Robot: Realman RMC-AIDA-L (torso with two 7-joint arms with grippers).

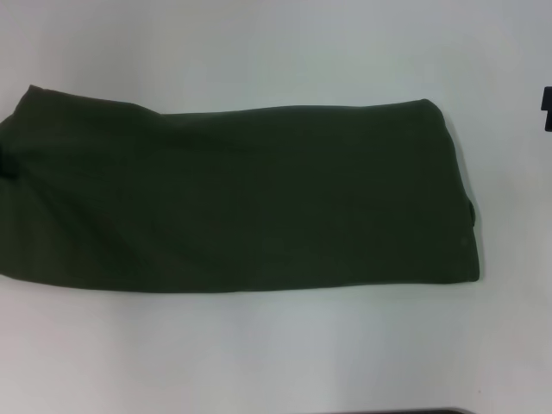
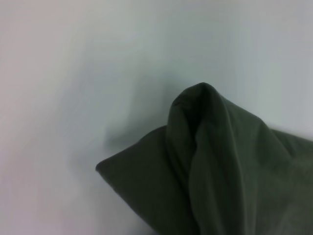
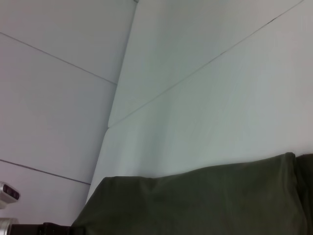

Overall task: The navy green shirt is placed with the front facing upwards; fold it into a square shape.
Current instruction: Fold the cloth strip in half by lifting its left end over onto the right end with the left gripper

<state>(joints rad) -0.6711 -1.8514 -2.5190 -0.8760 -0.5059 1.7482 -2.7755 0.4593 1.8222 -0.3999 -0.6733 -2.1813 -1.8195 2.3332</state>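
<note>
You have the navy green shirt (image 1: 233,198) lying across the middle of the head view on the white counter (image 1: 276,345) — a long dark band running from the left edge almost to the right edge. No lettering or sleeves show, only plain green cloth, so my reading is that the lengthwise folds are already made and the sides tucked in. The right end looks squared off with layered edges; the left end is wider and bunched at the frame's edge.

The left wrist view shows that end of the shirt raised into a peaked fold, with cloth draped down from it. This suggests the left arm is gripping there, with its jaws closed on the cloth. The right jaws are out of sight — a small dark piece at the head view's right edge may belong to that arm.

What's left, I judge, is folding the band end over end into a square.
</note>
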